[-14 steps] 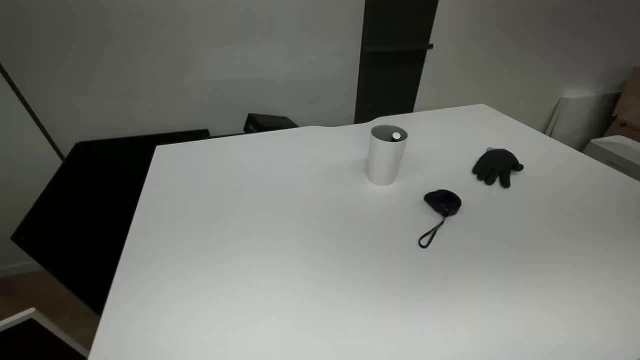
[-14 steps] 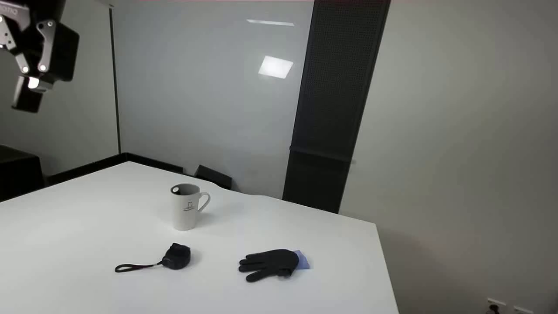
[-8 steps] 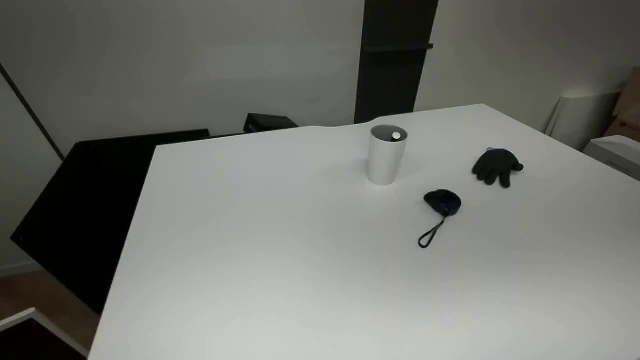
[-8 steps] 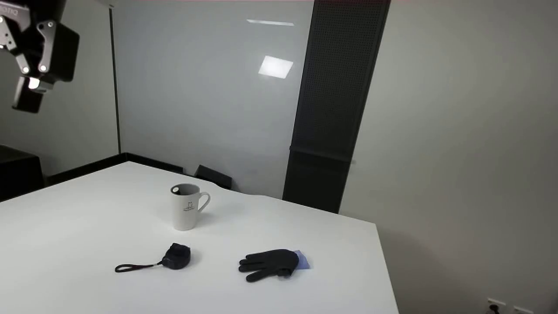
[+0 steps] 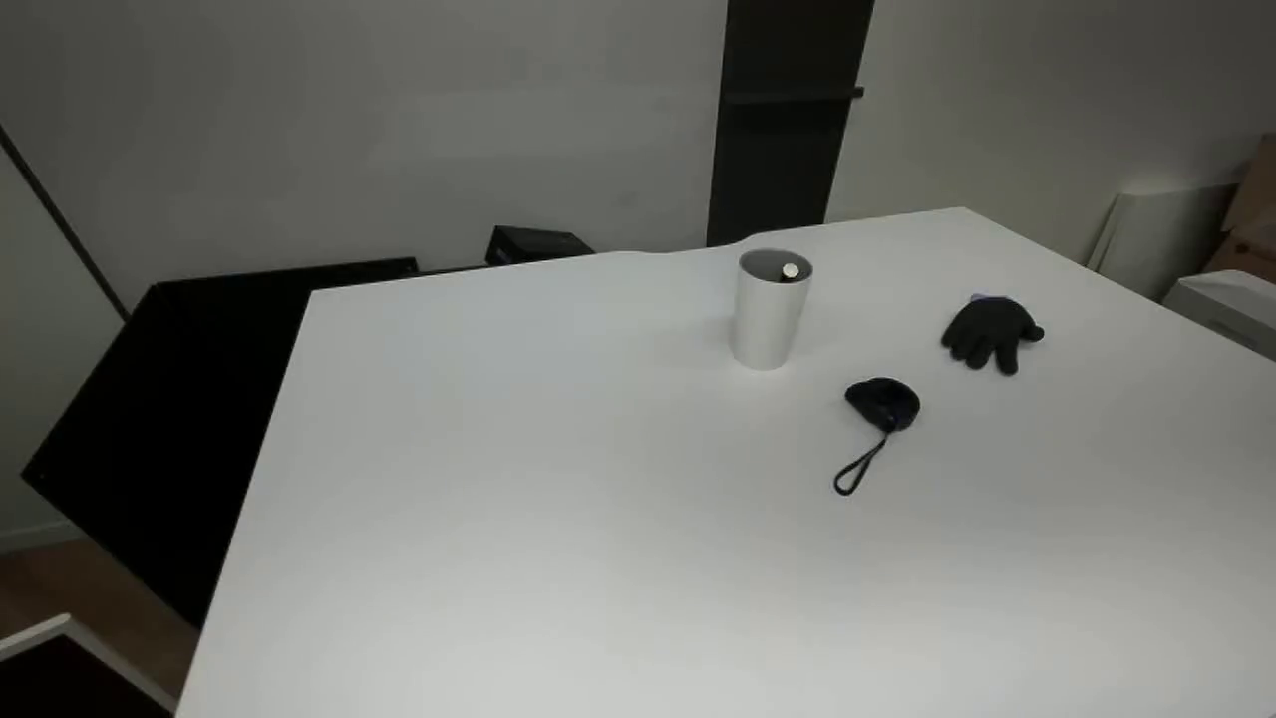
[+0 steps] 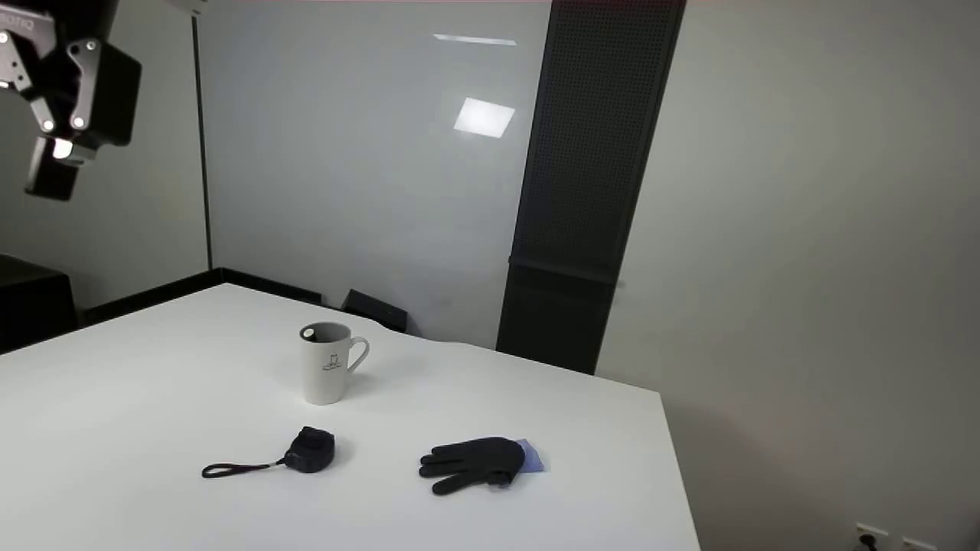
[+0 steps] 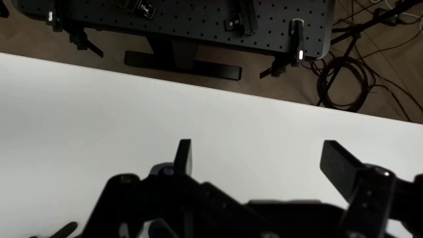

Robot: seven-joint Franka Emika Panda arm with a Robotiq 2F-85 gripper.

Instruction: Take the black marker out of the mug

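A white mug [image 5: 764, 327] with a grey inside stands upright on the white table; its handle and a small print show in an exterior view [image 6: 325, 375]. The black marker [image 5: 790, 272] leans inside the mug, with its white end at the rim; that end also shows in an exterior view [image 6: 308, 334]. Most of the marker is hidden by the mug wall. My gripper [image 7: 257, 150] is open and empty, with its fingers wide apart above the table. One of its fingers [image 6: 52, 172] shows at the upper left in an exterior view, high above the table and apart from the mug.
A black tape measure [image 6: 310, 450] with a strap lies near the mug. A black glove [image 6: 478, 463] with a blue piece at its cuff lies farther along the table [image 5: 478, 449]. The wrist view shows a table edge and a black perforated bench [image 7: 205, 23] beyond it.
My gripper has shifted very slightly right and down in an exterior view. The mug, marker, tape measure and glove have not moved.
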